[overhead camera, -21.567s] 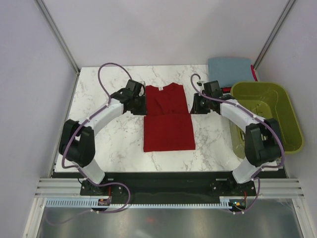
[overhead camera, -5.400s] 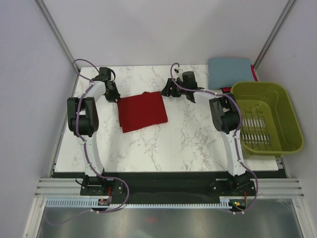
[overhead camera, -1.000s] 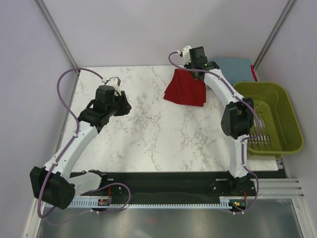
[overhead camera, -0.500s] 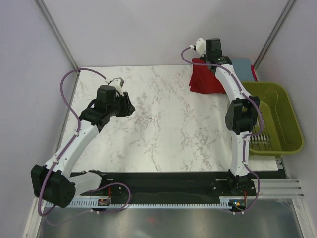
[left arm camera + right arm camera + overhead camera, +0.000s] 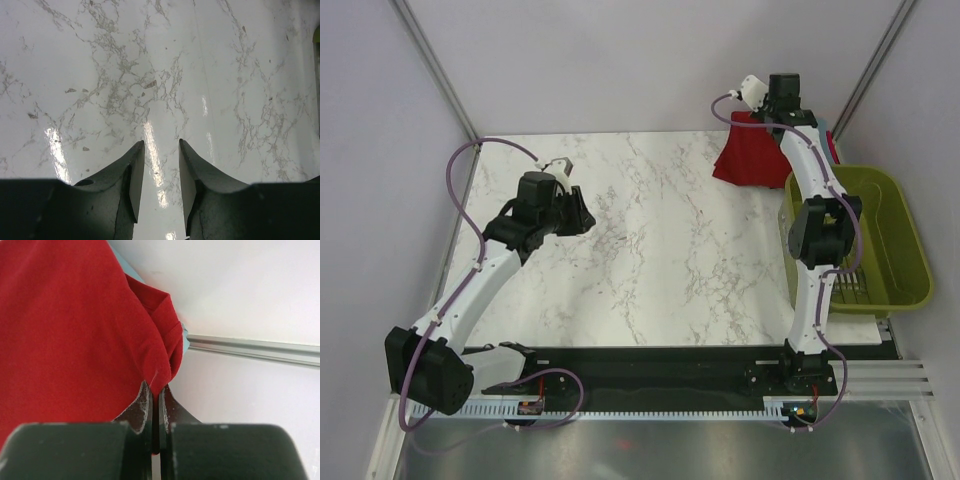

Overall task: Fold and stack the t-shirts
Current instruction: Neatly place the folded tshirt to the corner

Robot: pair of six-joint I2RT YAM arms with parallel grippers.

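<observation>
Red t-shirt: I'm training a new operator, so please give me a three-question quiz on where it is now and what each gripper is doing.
1. True or false: the left gripper is clamped on cloth.
2. The right gripper is shut on: A) a cable; B) the dark red t-shirt; C) nothing.
3. Fill in: the olive-green basket stands on the robot's own ___ side.

Key:
1. False: its jaws stand apart over the bare table.
2. B: a fold of the shirt is pinched between the fingers.
3. Right.
</observation>
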